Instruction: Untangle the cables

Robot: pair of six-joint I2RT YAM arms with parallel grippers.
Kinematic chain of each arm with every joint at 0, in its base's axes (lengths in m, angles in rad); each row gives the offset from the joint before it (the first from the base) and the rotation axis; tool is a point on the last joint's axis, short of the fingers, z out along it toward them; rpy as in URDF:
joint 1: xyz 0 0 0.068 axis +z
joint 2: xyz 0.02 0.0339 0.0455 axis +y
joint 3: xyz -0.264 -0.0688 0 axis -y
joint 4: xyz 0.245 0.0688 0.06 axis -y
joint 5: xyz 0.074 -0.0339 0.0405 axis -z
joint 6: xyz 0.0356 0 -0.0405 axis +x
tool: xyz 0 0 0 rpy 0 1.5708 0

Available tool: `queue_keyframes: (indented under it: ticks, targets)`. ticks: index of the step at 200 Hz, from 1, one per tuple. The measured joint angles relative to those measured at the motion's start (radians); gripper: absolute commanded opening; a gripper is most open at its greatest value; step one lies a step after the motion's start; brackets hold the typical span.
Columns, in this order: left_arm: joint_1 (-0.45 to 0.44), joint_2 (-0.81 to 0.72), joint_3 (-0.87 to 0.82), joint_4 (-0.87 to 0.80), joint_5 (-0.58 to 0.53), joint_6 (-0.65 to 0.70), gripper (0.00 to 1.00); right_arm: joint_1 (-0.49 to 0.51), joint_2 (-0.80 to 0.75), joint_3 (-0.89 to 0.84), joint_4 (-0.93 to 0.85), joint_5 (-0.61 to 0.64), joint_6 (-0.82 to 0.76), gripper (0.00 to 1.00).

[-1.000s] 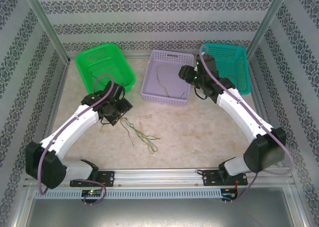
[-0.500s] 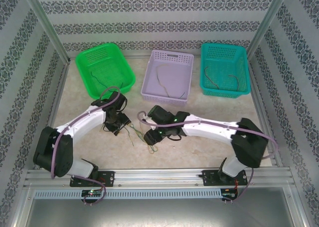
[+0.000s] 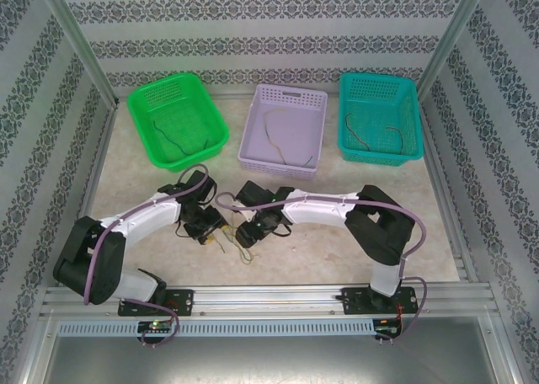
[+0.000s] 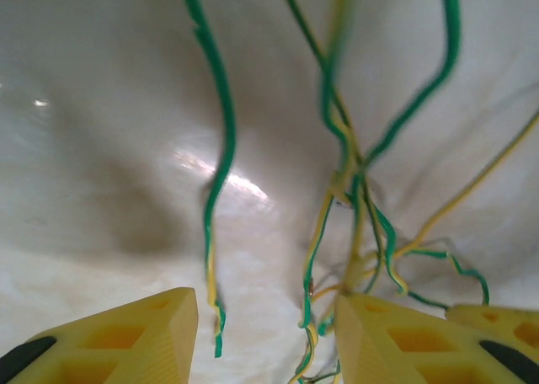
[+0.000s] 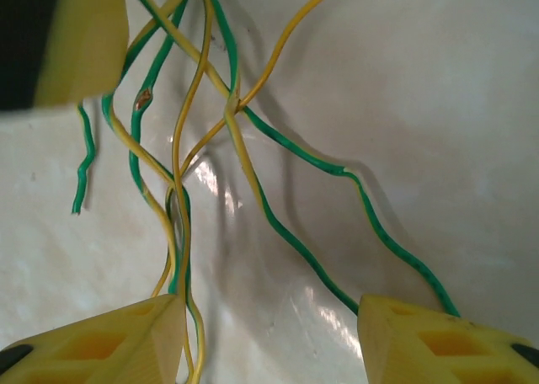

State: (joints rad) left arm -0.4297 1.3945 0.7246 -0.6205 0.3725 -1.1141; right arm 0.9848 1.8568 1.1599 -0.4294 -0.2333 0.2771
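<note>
In the top view a bright green plastic mesh basket (image 3: 139,114) stands at the back left with one dark cable (image 3: 164,136) lying in it, which I judge to be sorted. In front of it the left gripper (image 3: 206,228) is low over the pale marbled tabletop (image 3: 328,253). Its wrist camera shows its yellow fingers (image 4: 126,333) apart and clamped on nothing, with loose green-and-yellow strands lying between them. Just to its right lies the remaining bundle of thin green and yellow cables (image 3: 234,248), near the front centre of the table. Up close these cross and twist round one another at a knot (image 4: 349,178). The right gripper (image 3: 250,232) hovers over the same bundle from the other side, its fingers (image 5: 93,342) also spread wide with strands running between them and none pinched. Behind, a lavender plastic basket (image 3: 278,167) holds a thin cable (image 3: 271,131), and the teal plastic basket (image 3: 379,155) at the far right holds two thin dark wires (image 3: 358,136). By my reckoning the task is partly done: at least four strands sit in baskets, while the green-yellow knot is left to pull apart.
</note>
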Motion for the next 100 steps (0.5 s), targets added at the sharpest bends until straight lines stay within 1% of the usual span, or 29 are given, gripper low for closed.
queue_keyframes:
  ticks: [26,54,71,82,100]
  targets:
    - [-0.012,-0.005,-0.004,-0.023,-0.023,0.011,0.45,0.0,0.008,0.005,0.005,0.011,0.003,0.58]
    - [-0.014,-0.092,-0.011,-0.061,-0.072,0.011,0.43,0.001,-0.036,-0.013,-0.002,0.05,0.011,0.61]
    - [-0.014,-0.149,-0.01,-0.08,-0.095,0.008,0.44,-0.011,-0.098,-0.034,-0.011,0.063,0.037,0.63]
    - [-0.014,-0.169,-0.006,-0.084,-0.102,0.003,0.46,-0.027,-0.148,-0.053,-0.014,0.063,0.065,0.64]
    - [-0.014,-0.18,0.003,-0.082,-0.108,-0.017,0.48,-0.08,-0.223,-0.073,-0.024,0.055,0.14,0.65]
